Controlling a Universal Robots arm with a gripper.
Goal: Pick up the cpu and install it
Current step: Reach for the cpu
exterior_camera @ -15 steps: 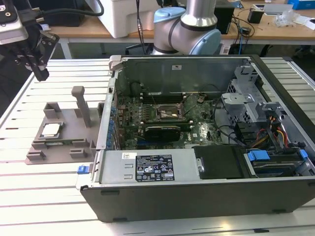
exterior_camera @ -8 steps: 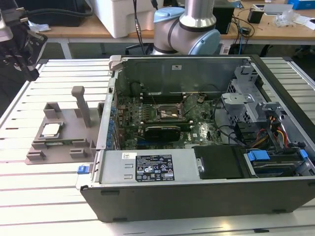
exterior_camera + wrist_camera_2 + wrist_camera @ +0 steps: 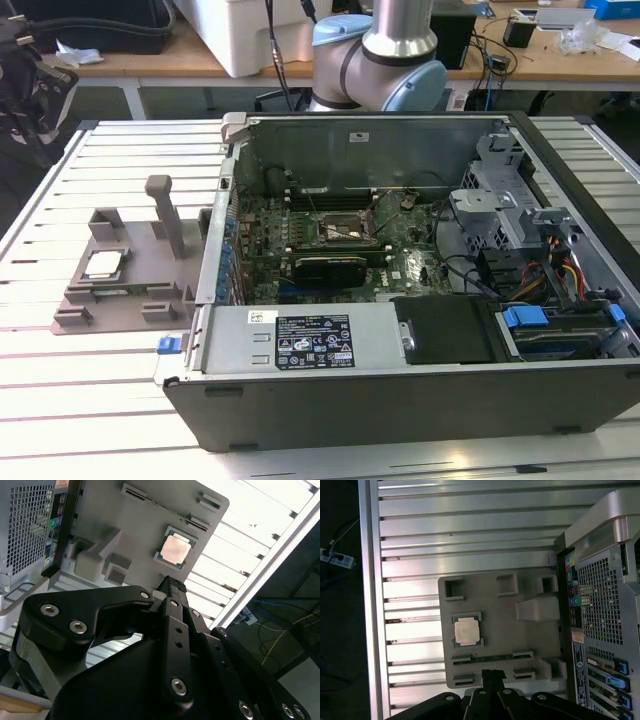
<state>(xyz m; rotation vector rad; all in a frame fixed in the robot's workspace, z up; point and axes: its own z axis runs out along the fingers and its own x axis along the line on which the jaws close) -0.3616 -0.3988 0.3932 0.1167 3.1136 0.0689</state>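
This looks like a robotics lab: an open grey metal computer case (image 3: 400, 425) sits on a ribbed aluminium table (image 3: 80, 385), with cable-strewn wooden benches (image 3: 150, 66) behind.

The slatted metal table (image 3: 90, 400) bears 1 grey fixture block (image 3: 150, 272) beside 1 open computer case (image 3: 400, 420)

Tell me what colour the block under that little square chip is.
Plain grey: the fixture block shows clearest in the first wrist view.

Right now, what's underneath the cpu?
The cpu sits in a square pocket of the grey fixture block, which lies on the slatted table. The pocket floor beneath it is covered by the chip.
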